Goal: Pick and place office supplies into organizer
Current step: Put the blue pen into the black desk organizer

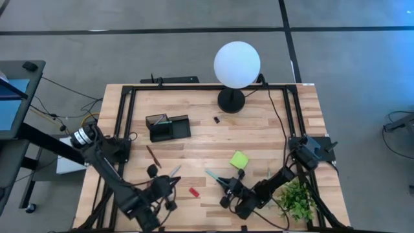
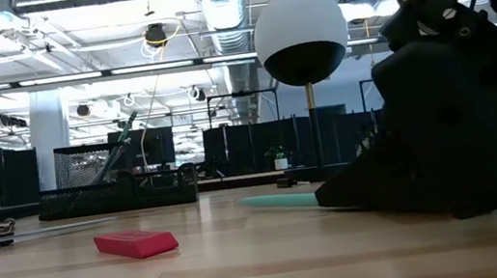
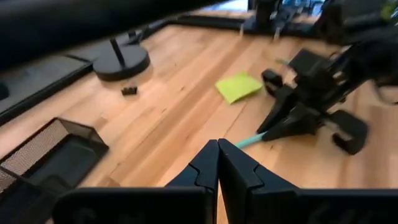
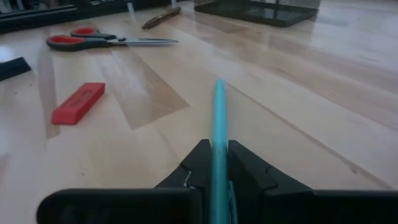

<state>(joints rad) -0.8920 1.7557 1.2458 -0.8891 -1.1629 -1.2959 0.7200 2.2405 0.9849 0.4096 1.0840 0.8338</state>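
Fingers [image 4: 239, 171] of my right gripper [image 4: 217, 169] clamp the teal pen [image 4: 217, 115] low on the bench [image 4: 311, 99]. I'd lift level, clear the sticky pad [image 1: 239, 159], go to the organizer [image 1: 168, 127]. Left gripper [image 3: 218, 163] closed, empty.

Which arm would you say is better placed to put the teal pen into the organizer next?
Right. The right gripper is shut on the teal pen; the left gripper is shut, empty, though nearer the organizer.

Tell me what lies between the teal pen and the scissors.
Only bare bench lies between teal pen and scissors, seen in the right wrist view.
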